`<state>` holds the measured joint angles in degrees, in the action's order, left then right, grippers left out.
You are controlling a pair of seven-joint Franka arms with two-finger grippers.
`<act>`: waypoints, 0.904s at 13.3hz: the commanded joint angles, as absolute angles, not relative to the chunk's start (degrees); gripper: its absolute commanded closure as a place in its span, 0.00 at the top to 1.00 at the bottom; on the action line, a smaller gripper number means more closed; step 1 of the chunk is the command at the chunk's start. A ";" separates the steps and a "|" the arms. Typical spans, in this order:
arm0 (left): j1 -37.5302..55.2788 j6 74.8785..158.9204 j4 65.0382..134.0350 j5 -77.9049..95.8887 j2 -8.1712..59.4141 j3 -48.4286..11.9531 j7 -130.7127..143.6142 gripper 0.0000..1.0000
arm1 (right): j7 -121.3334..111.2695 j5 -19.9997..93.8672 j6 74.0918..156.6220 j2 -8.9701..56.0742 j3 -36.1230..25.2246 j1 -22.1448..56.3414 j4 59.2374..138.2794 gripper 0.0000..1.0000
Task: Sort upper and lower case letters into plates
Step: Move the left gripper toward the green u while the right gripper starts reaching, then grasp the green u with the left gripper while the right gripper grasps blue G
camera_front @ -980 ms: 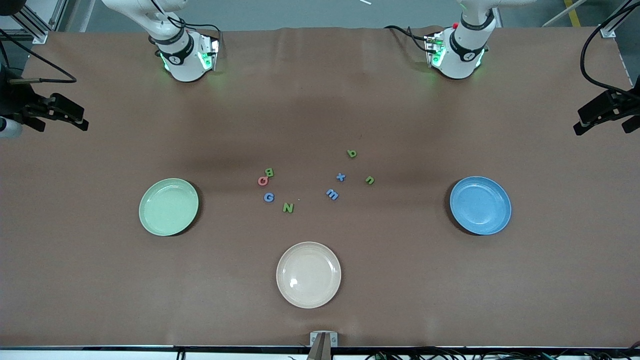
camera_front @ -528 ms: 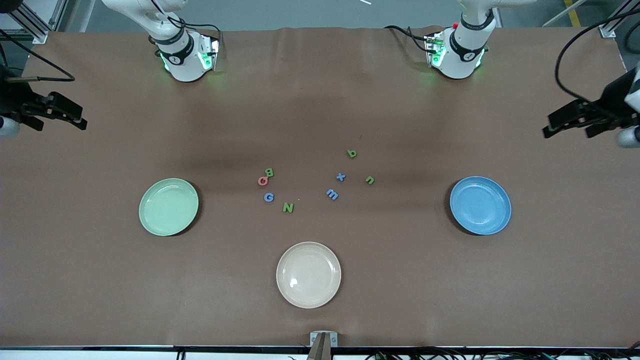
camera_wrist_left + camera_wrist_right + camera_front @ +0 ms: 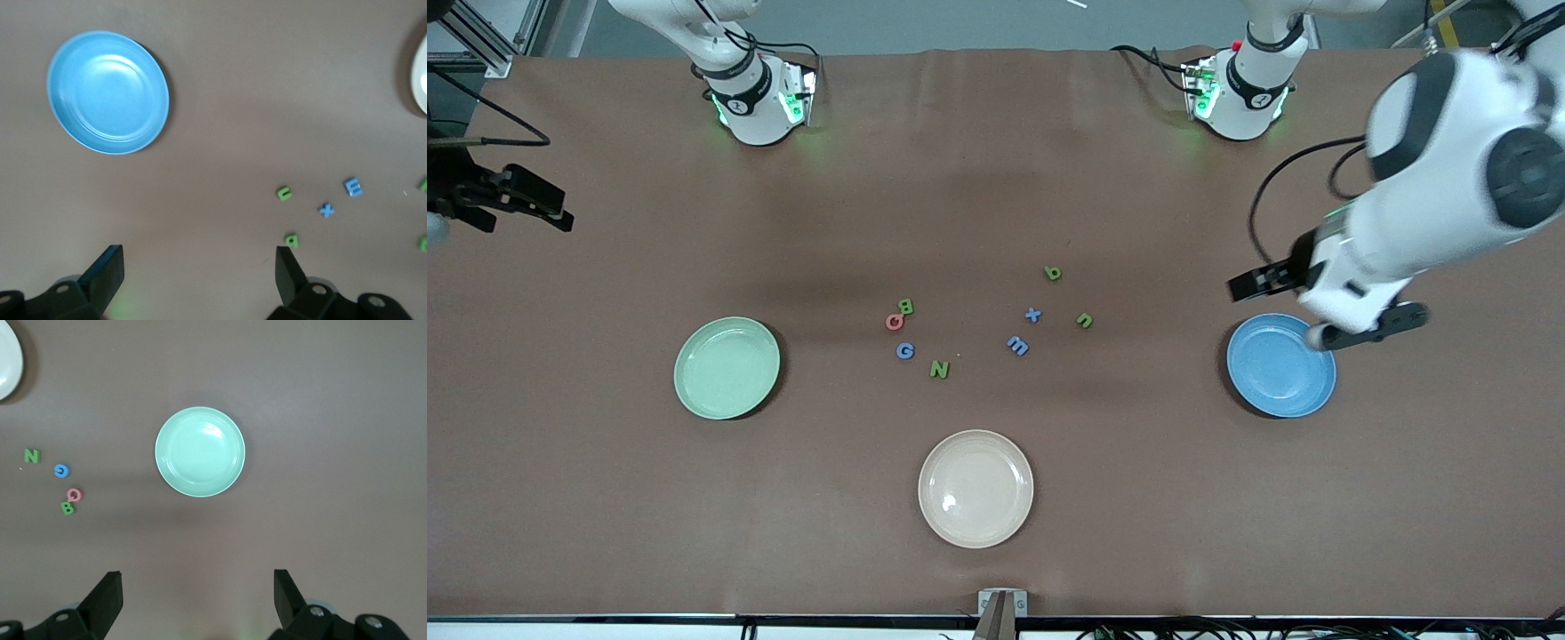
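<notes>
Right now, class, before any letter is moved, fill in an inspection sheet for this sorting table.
Surface: brown table, flat.
Job's things: mint green plate toward the right arm's end, blue plate toward the left arm's end, both empty; capitals B, O, G, N and lowercase q, x, u, m loose between them.
Clutter: beige plate, empty, nearest the front camera.
Grippers: left pincer open above bare table behind the blue plate; right pincer open, waiting at the table's edge.
Cables: black cable on the left arm.
Surroundings: two other white robot arms at the table's far end.
</notes>
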<state>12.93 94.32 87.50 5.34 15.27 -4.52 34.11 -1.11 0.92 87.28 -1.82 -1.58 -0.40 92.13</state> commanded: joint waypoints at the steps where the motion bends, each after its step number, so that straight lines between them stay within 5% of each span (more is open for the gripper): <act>1: 17.30 99.47 87.80 2.64 19.76 -4.31 45.14 1.00 | -1.67 1.32 88.15 1.49 -1.41 -1.14 90.53 1.00; 8: 24.87 119.60 102.02 -0.17 21.62 -4.31 57.47 1.00 | -0.71 1.84 92.71 10.10 -1.23 -0.45 90.26 1.00; 12: 27.94 130.75 110.11 -0.17 21.53 -4.31 61.41 1.00 | 15.87 4.31 99.03 11.16 -1.05 7.53 92.89 1.00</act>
